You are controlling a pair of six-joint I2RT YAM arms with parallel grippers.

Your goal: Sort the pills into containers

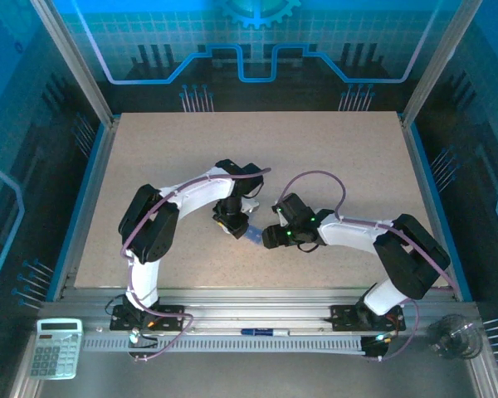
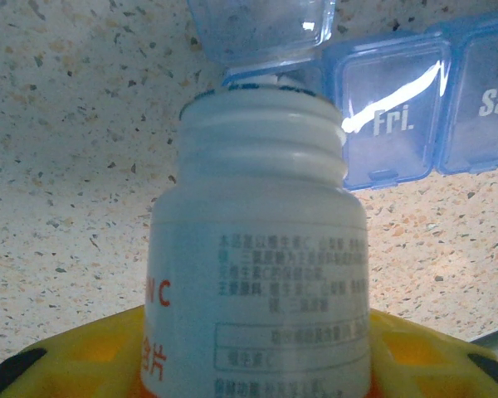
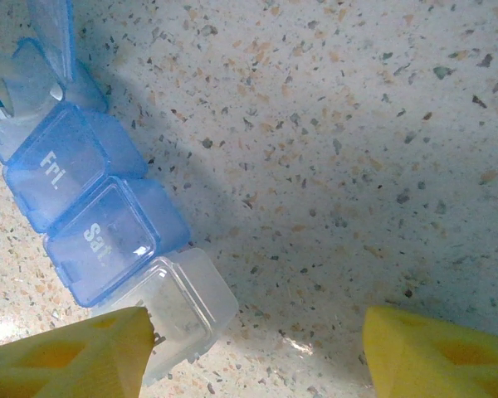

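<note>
1. We are seeing the left gripper (image 2: 249, 356) clamping a white bottle (image 2: 261, 207), its capless neck pointing to 12 o'clock.
2. We are finding the pill box (image 2: 390, 116) at the bottle's 1 o'clock, with one lid (image 2: 261, 29) standing raised just over the neck and the "Fri." cell lying closed.
3. We are seeing the right gripper (image 3: 257, 348) with jaws standing apart over the table (image 3: 357, 124), one finger (image 3: 75, 356) sitting just beside the pill box's clear end cell at 7 o'clock.

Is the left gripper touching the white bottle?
Touching. The left wrist view shows the white bottle wedged in the left gripper, its yellow fingers pressed against both sides.
</note>
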